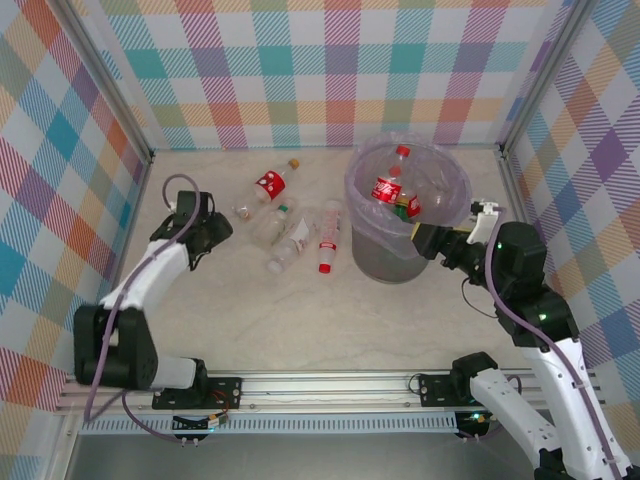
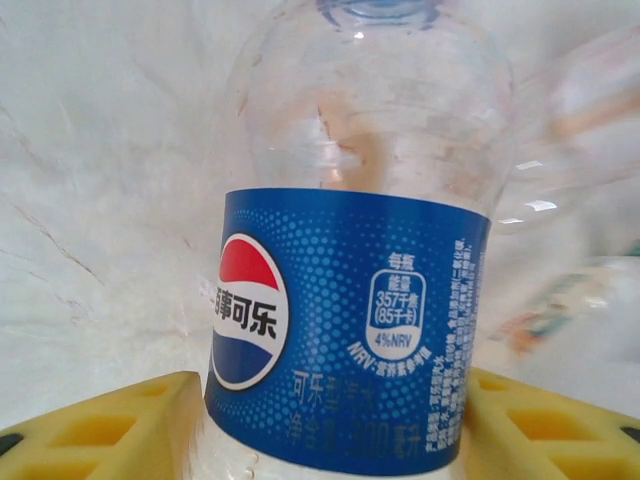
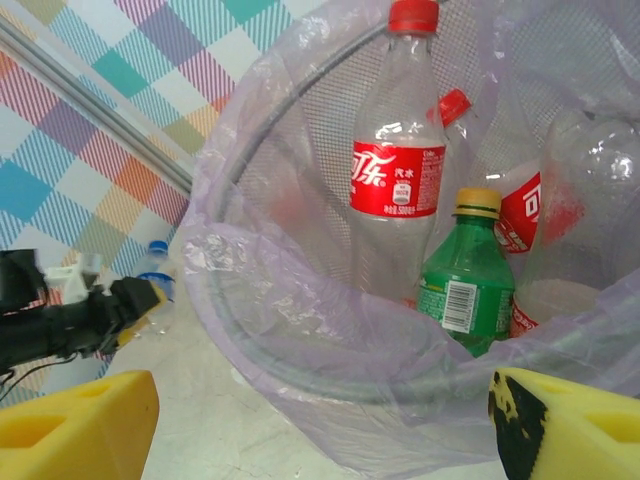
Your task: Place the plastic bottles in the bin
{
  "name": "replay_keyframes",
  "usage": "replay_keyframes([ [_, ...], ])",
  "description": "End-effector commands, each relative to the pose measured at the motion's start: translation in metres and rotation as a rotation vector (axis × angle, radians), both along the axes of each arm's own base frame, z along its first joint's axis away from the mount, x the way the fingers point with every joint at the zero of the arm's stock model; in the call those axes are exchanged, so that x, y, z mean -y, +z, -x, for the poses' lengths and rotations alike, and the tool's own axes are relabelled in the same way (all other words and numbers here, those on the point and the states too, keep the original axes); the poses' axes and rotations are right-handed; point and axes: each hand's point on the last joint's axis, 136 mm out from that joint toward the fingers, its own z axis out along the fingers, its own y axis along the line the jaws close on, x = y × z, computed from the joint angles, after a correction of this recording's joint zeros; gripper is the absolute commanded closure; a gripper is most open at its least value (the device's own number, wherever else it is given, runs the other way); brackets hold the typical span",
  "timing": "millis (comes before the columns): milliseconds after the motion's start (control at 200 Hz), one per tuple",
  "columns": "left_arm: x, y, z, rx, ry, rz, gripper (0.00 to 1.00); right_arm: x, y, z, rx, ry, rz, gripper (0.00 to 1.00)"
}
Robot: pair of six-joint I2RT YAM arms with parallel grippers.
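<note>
Between the yellow pads [image 2: 110,425] of the left pincer [image 2: 335,410] sits a blue-label bottle [image 2: 350,320]. The pads lie against both sides of its label, so the jaws stand part-way in and have hold of it across the body; how hard they press I cannot tell. The bottle is clear and looks empty, so I judge it very light, with thin walls that dent under a squeeze and a smooth round skin that can slip or roll. The labelled middle, where the sides run straight, seems the best place to hold, not the tapering shoulder beyond it. From overhead, the left pincer [image 1: 220,232] is low over the table [image 1: 300,320], at the left edge of a loose group of at least 4 other bottles [image 1: 290,248] lying on their sides, among them a red-label bottle [image 1: 272,183] and a red-cap bottle [image 1: 329,238]. The bin [image 1: 358,200] stands just right of that group and well apart from the left pincer, so the carry likely has to cross the group and clear the rim. The right pincer [image 3: 320,440] hovers at the bin's near rim, jaws wide and empty. Inside the bag a cola bottle [image 3: 397,170] and a green bottle [image 3: 468,285] stand upright.
</note>
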Motion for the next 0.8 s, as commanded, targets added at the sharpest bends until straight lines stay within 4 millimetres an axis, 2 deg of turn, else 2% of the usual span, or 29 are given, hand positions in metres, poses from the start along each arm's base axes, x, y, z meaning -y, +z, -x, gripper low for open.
replay_keyframes([
  [0,0.048,0.017,0.029,0.05,-0.198,0.027,0.43,-0.007,0.031,0.006,0.057,0.052,-0.04,0.15],
  [65,0.083,0.042,0.044,0.165,-0.317,0.055,0.45,-0.018,0.039,0.006,0.05,0.107,-0.074,0.15],
  [175,0.137,0.088,0.068,0.389,-0.507,0.157,0.55,-0.046,0.044,0.001,0.024,0.227,-0.143,0.15],
  [310,0.188,0.117,0.096,0.513,-0.701,0.278,0.57,-0.094,0.047,-0.001,0.027,0.351,-0.1,0.15],
  [470,0.22,0.147,0.124,0.614,-0.846,0.348,0.57,-0.147,0.037,-0.01,-0.011,0.454,-0.051,0.15],
  [590,0.241,0.158,0.14,0.644,-0.943,0.41,0.56,-0.168,0.026,-0.025,-0.045,0.474,-0.05,0.15],
  [795,0.258,0.161,0.146,0.651,-0.998,0.427,0.56,-0.186,0.021,-0.03,-0.066,0.52,-0.078,0.13],
])
